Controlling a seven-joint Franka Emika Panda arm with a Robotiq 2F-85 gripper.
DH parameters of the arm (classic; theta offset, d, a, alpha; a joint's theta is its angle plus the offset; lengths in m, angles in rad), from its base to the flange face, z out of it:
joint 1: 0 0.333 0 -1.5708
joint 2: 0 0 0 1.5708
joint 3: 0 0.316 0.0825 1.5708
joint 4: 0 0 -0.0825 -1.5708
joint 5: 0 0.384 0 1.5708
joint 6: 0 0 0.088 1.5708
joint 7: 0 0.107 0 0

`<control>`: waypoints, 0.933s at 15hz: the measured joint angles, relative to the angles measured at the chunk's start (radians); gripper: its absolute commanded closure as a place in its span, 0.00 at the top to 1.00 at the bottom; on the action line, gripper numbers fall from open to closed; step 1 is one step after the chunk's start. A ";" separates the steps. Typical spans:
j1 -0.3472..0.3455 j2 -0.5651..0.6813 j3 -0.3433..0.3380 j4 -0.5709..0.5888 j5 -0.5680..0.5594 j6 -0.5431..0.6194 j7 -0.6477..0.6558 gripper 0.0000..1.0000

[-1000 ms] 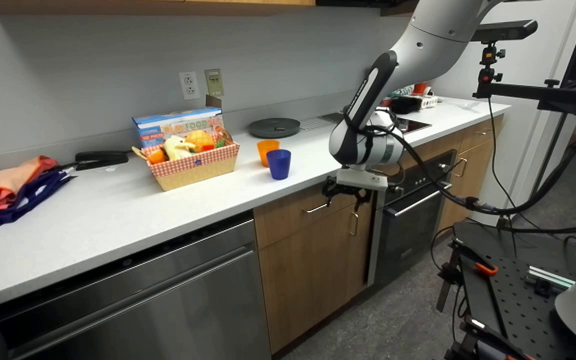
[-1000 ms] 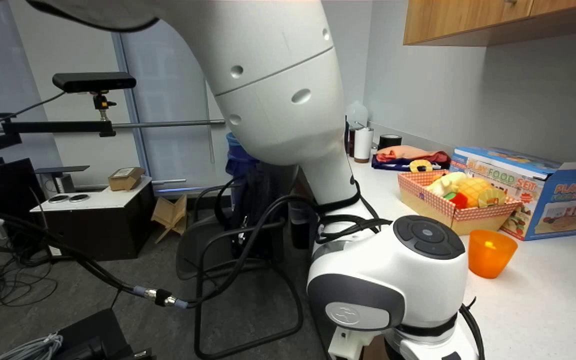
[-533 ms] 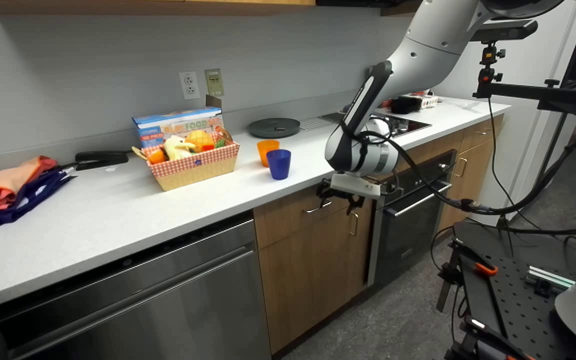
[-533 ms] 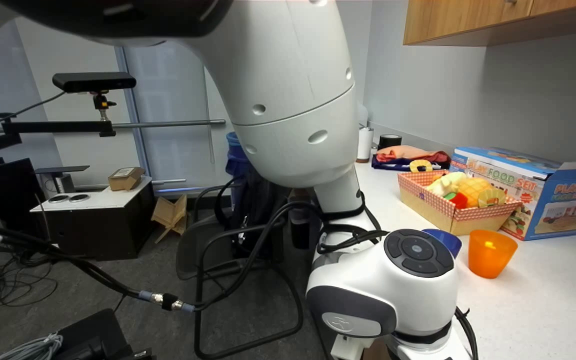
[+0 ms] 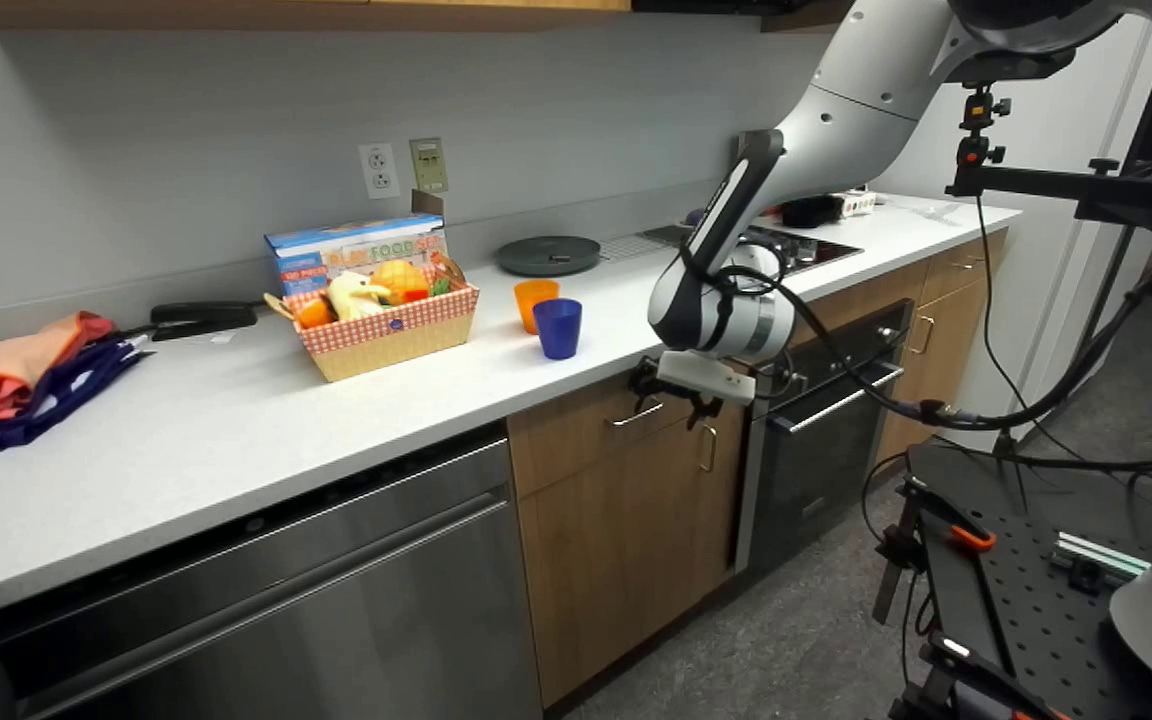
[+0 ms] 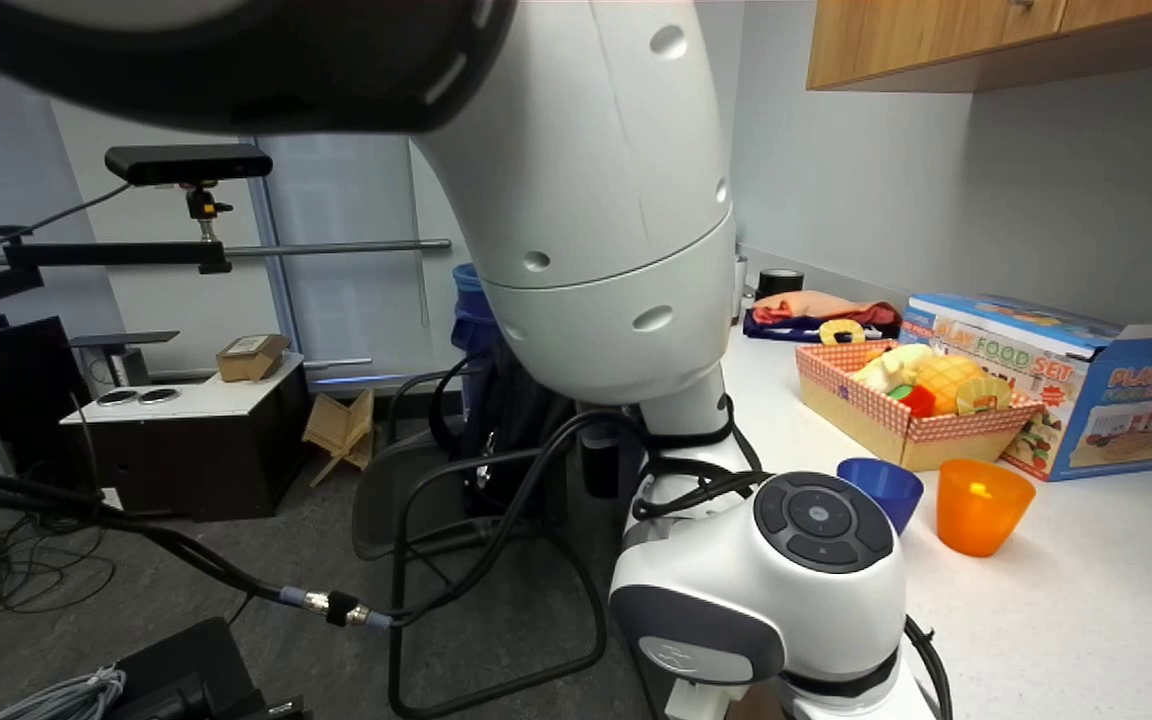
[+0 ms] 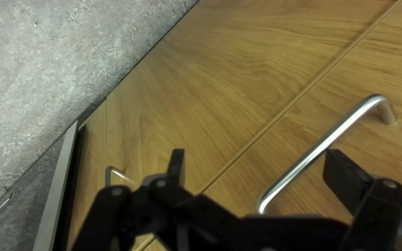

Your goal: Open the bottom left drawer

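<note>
The drawer (image 5: 561, 430) is shut, with a wood front under the counter and a short silver bar handle (image 5: 633, 416). In the wrist view, the drawer front (image 7: 368, 146) fills the right, and its handle (image 7: 293, 172) runs diagonally between my fingers. My gripper (image 5: 669, 412) is open in front of the drawer; it also shows in the wrist view (image 7: 253, 153). The right finger's tip overlaps the bar's near edge in that view; I cannot tell whether they touch. The left finger is apart from the bar. The gripper is out of view in an exterior view, where only the wrist (image 6: 766, 600) shows.
The cabinet door (image 5: 626, 530) below has a vertical handle (image 5: 709, 448). The oven (image 5: 816, 470) stands to the right, the dishwasher (image 5: 336, 610) to the left. The counter (image 5: 416, 420) overhangs with a blue cup (image 5: 558, 330), orange cup (image 5: 534, 296) and food basket (image 5: 396, 340).
My gripper has shifted left along the drawer front and tilted slightly, staying open. In an exterior view the wrist has moved down and left, uncovering the blue cup. The drawer has stayed shut.
</note>
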 measured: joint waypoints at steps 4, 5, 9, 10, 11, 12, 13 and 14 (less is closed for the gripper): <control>-0.010 0.031 0.000 0.025 -0.001 0.004 0.000 1.00; -0.010 0.031 0.000 0.025 -0.001 0.004 0.000 1.00; -0.010 0.031 0.000 0.025 -0.001 0.002 0.001 1.00; -0.010 0.031 0.000 0.025 -0.001 0.002 0.001 1.00; -0.010 0.030 0.000 0.024 -0.001 0.001 0.002 1.00; -0.010 0.030 0.000 0.024 -0.001 0.001 0.003 1.00; -0.010 0.030 0.000 0.023 0.000 0.001 0.004 1.00; -0.010 0.029 0.000 0.022 0.000 0.000 0.004 1.00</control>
